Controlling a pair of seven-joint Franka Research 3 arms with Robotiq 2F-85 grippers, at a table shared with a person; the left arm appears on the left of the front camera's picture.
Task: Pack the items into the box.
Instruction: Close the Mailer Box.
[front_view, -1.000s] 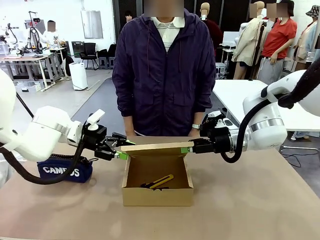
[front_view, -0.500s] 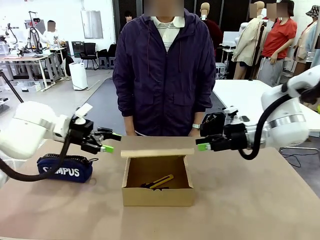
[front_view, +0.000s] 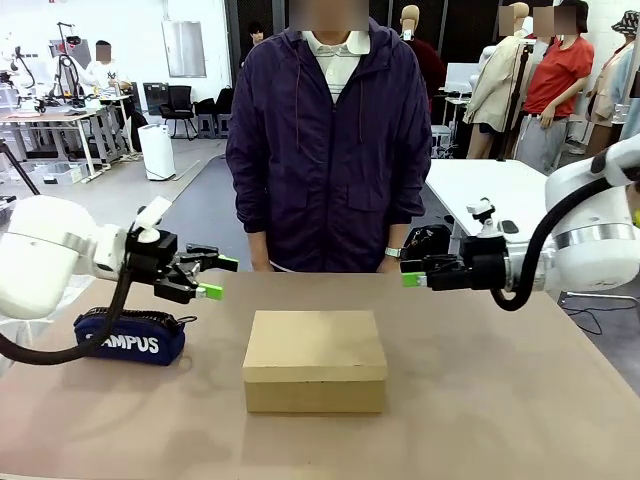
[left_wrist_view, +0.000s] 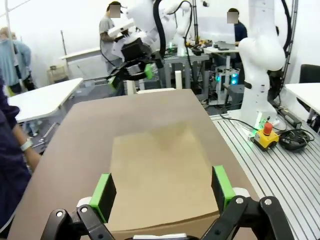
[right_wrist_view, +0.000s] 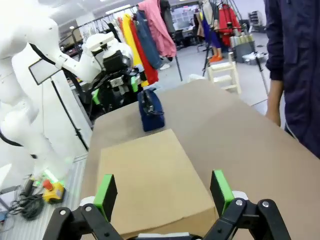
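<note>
- The cardboard box (front_view: 315, 360) sits at the middle of the counter (front_view: 500, 400), its flap lid down flat — closed, with nothing of its contents on show.
- Its long axis runs side to side across the counter, one short end facing each arm.
- Left claw (front_view: 205, 277) hangs above the counter off the box's left end, jaws spread wide, nothing between the green pads (left_wrist_view: 103, 190).
- Right claw (front_view: 412, 275) mirrors it off the right end, jaws just as wide and just as empty.
- The key relation: the box lies inward of and below both claws, between them — neither is touching it, and both stand about equally far off, so neither arm has a clear edge.
- Both wrist views look down along the lid from opposite ends, each with the other arm's claw beyond the far end.
- The navy CAMPUS zip pouch (front_view: 130, 337) lies on the counter under the left arm, apart from the box.
- The person (front_view: 328, 140) stands at the far side, hands low behind the counter's edge.
- With the lid shut, my call is that the packing is done or all but done.
</note>
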